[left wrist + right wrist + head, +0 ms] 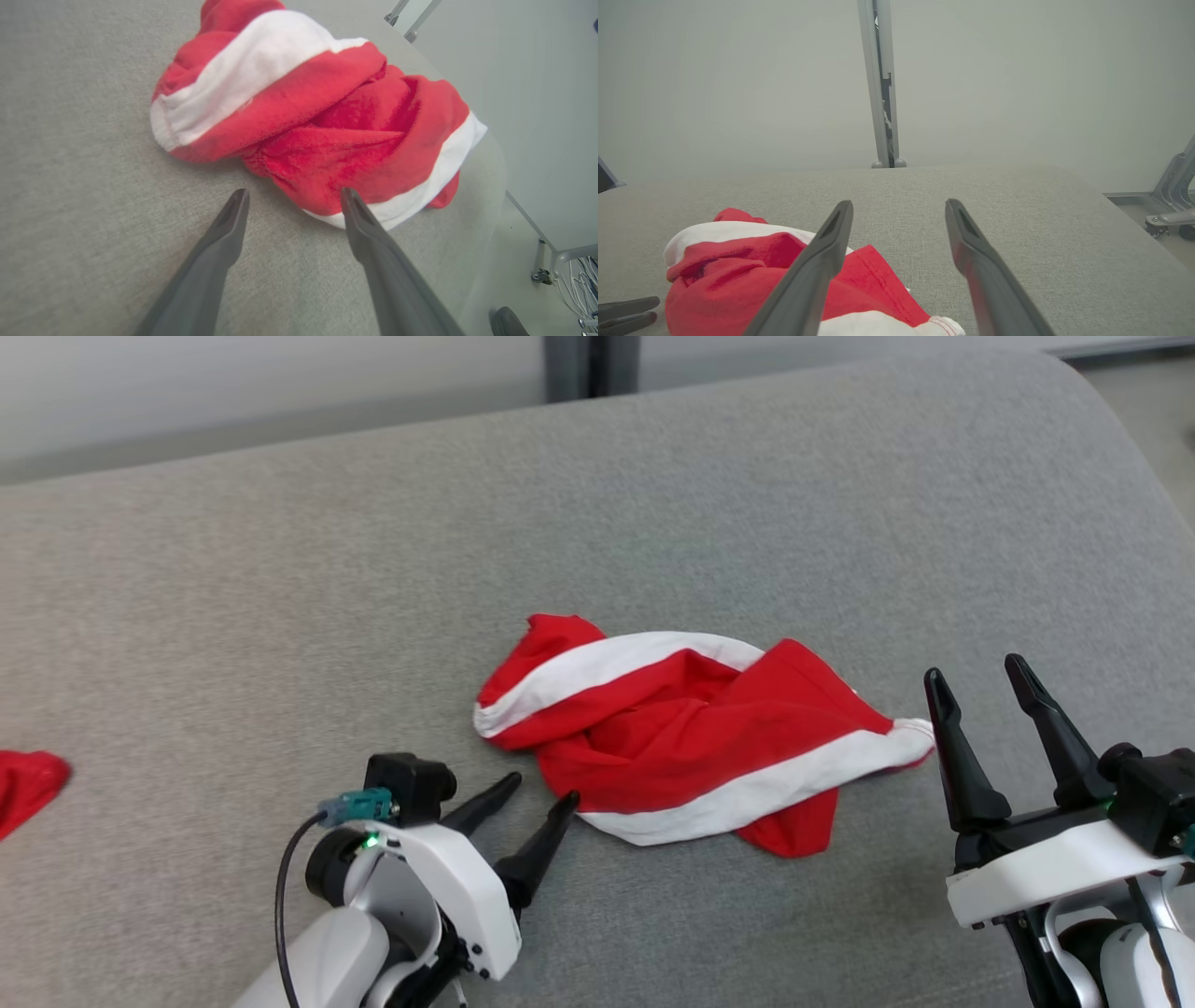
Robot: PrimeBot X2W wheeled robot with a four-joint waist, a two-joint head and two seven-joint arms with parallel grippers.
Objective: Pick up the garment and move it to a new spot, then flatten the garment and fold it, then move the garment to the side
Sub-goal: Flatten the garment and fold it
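Observation:
The garment (691,737) is a red cloth with white bands, lying crumpled in the middle of the grey padded table (653,504). My left gripper (540,791) stands open at the garment's near-left edge, fingers pointing at it with nothing between them. In the left wrist view the garment (308,116) lies just beyond the left gripper (294,196), whose right finger overlaps the white hem. My right gripper (976,677) is open beside the garment's right end, empty. In the right wrist view the garment (738,266) lies low left of the right gripper (899,205).
A second red cloth (28,784) peeks in at the table's left edge. Beyond the far edge stand a pale wall and a grey metal post (880,84). The table's right corner drops to the floor, where a wheeled frame (1174,205) stands.

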